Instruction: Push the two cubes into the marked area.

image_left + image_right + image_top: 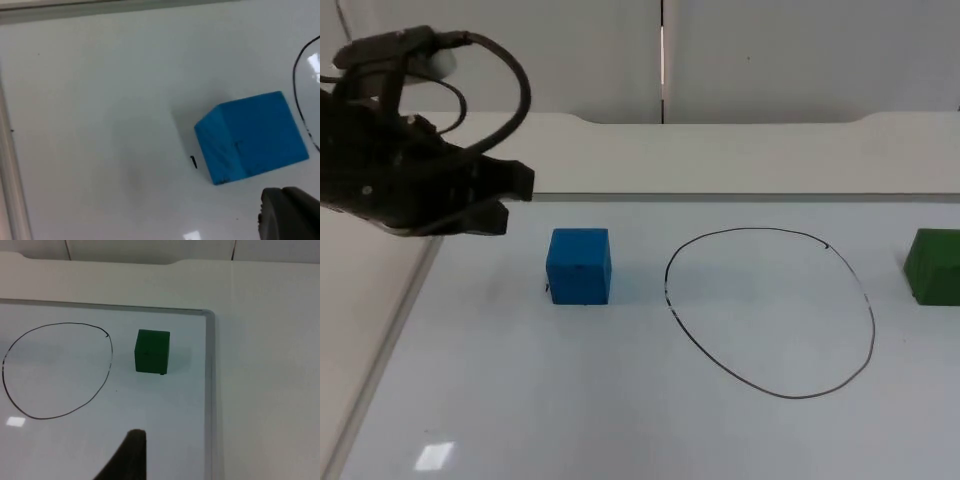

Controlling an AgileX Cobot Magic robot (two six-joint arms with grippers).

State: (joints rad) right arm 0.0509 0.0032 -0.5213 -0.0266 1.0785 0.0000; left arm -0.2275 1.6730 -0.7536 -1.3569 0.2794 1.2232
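Observation:
A blue cube (579, 265) rests on the white board, a short way left of the marked area, a hand-drawn black oval (770, 312). My left gripper (510, 200) hovers just left of and behind the blue cube, apart from it. In the left wrist view the blue cube (252, 136) lies close ahead, with the oval's line (299, 100) beyond it. A green cube (934, 265) sits right of the oval at the picture's edge. In the right wrist view, my right gripper (127, 460) is well back from the green cube (152, 351), which stands beside the oval (57, 370).
The white board has a raised grey frame, seen along its left side (380, 360) and near the green cube (209, 390). A pale table surface and a grey partition wall (770, 60) lie behind the board.

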